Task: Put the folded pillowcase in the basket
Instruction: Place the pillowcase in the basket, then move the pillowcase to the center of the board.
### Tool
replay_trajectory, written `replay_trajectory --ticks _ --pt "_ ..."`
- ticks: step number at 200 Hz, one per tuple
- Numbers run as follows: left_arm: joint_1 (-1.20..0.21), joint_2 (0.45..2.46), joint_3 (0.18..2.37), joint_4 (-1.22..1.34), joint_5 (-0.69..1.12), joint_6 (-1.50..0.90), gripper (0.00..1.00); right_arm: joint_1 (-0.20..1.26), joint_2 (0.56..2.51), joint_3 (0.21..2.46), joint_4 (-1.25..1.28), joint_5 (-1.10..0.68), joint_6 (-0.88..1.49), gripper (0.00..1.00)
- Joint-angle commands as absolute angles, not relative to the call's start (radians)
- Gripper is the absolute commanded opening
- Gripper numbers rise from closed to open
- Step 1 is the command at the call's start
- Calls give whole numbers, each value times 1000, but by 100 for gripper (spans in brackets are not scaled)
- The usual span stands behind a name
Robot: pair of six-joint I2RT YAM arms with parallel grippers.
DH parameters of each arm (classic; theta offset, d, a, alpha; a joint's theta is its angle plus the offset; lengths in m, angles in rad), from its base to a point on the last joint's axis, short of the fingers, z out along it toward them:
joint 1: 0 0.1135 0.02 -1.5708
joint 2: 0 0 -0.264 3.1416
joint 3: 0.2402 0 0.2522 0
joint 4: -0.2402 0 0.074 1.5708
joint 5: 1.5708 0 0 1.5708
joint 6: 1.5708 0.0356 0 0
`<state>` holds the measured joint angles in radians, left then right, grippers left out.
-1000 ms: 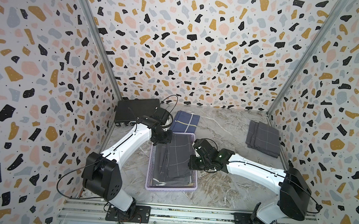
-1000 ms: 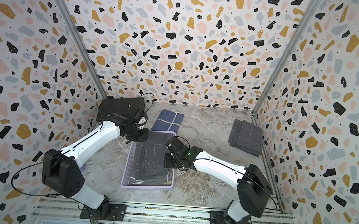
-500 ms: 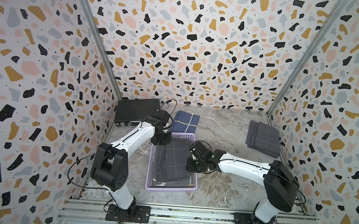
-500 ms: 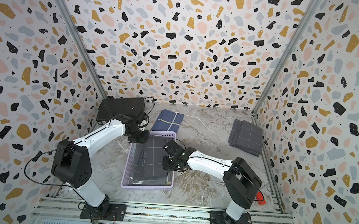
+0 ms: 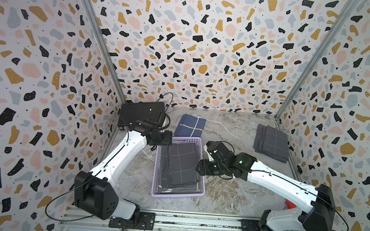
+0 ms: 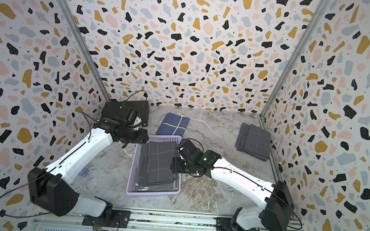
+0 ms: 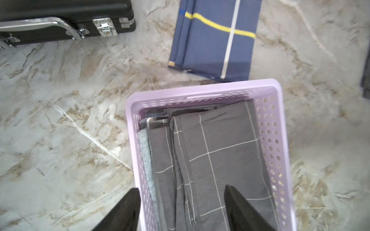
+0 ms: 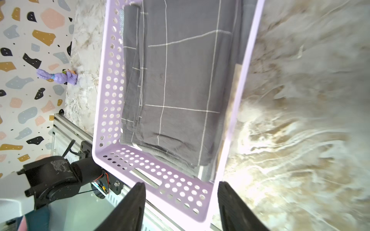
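Note:
The lilac basket [image 5: 177, 195] [image 6: 153, 193] stands mid-table. A folded dark grey pillowcase [image 5: 182, 163] [image 6: 159, 161] with thin white grid lines lies flat inside it, over other folded cloth. My left gripper [image 5: 167, 139] [image 6: 142, 137] hovers open at the basket's far left corner. In the left wrist view my left gripper [image 7: 181, 188] has one finger outside the basket wall [image 7: 200, 90] and one over the pillowcase [image 7: 216, 152]. My right gripper [image 5: 200, 168] [image 6: 174, 165] is open beside the basket's right wall. In the right wrist view my right gripper [image 8: 181, 183] holds nothing above the rim [image 8: 108, 90], with the pillowcase [image 8: 180, 80] beyond.
A black hard case [image 5: 142, 112] sits at the back left. A folded blue cloth [image 5: 190, 125] lies just behind the basket. A stack of folded grey cloths [image 5: 271, 142] rests by the right wall. A small purple toy [image 8: 58, 77] lies at the left wall.
Both grippers have gone from shut to open at the pillowcase's edges. The pillowcase now lies loose in the basket.

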<state>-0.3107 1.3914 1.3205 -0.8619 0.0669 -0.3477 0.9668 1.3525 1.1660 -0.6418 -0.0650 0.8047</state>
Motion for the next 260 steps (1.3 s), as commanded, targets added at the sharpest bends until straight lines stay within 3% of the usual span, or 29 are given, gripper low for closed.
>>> replay_trajectory --ticks 1,51,121,179,206,260 --pt "-318 1332 1283 -873 148 -377 68 892 1280 1142 -830 60 715 62" --pt "-439 1158 1124 -869 117 -413 63 404 1168 1085 -904 -11 505 62" --pt "-502 1176 1075 -760 175 -439 64 -67 1638 1327 -744 -186 539 59" --pt "-532 1186 991 -621 228 -490 64 -224 1969 1634 -721 -154 589 55" --pt "-552 1227 994 -594 241 -485 63 -252 2105 1748 -790 -133 592 48" --pt "-564 1240 1024 -577 249 -496 63 -242 2157 1644 -740 -298 619 34"
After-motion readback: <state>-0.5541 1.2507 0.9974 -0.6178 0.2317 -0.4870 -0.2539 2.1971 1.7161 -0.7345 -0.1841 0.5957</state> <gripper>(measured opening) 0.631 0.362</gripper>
